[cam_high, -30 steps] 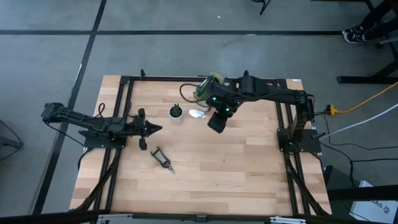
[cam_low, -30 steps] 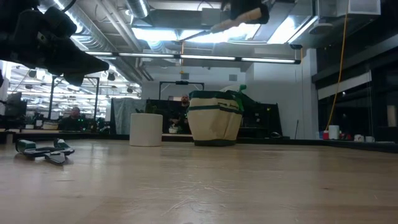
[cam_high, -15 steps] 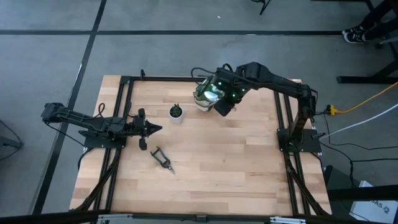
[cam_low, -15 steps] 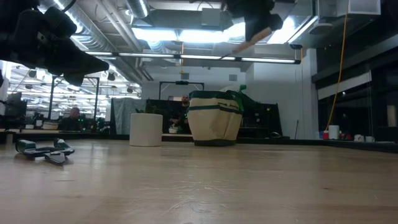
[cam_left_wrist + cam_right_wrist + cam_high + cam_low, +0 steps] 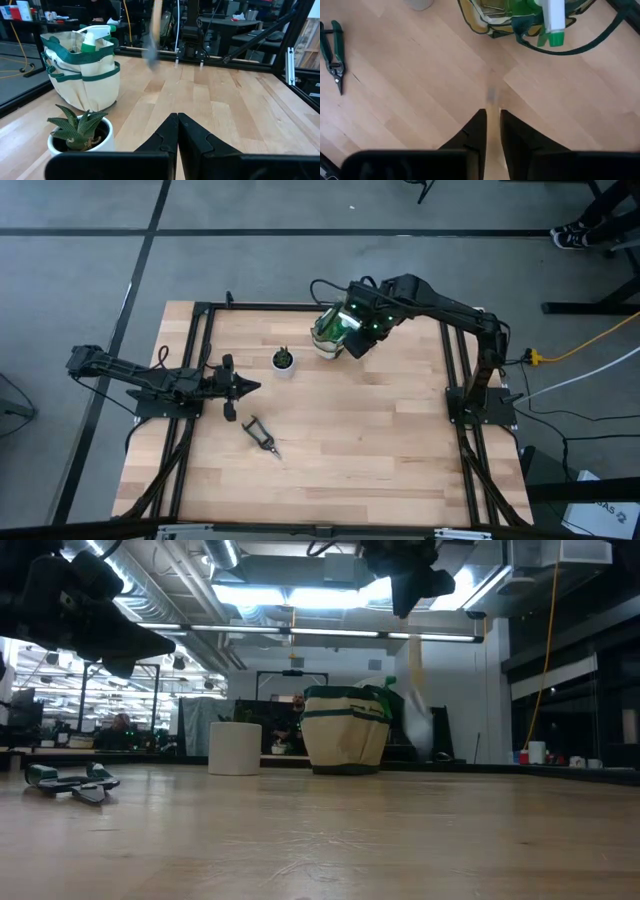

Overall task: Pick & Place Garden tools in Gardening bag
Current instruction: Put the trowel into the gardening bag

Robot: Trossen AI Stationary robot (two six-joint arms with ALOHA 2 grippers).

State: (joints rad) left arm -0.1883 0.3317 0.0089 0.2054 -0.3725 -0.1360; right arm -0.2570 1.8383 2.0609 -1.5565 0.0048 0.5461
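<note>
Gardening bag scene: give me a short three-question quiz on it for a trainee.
1. True or false: the spray bottle already stands in the gardening bag.
2. Which tool lies on the table nearest the left gripper? A) a trowel B) the pruning shears C) a rake
3. Fill in: the left gripper's jaws are ____.

Key: 1 true; 2 B; 3 shut.
</note>
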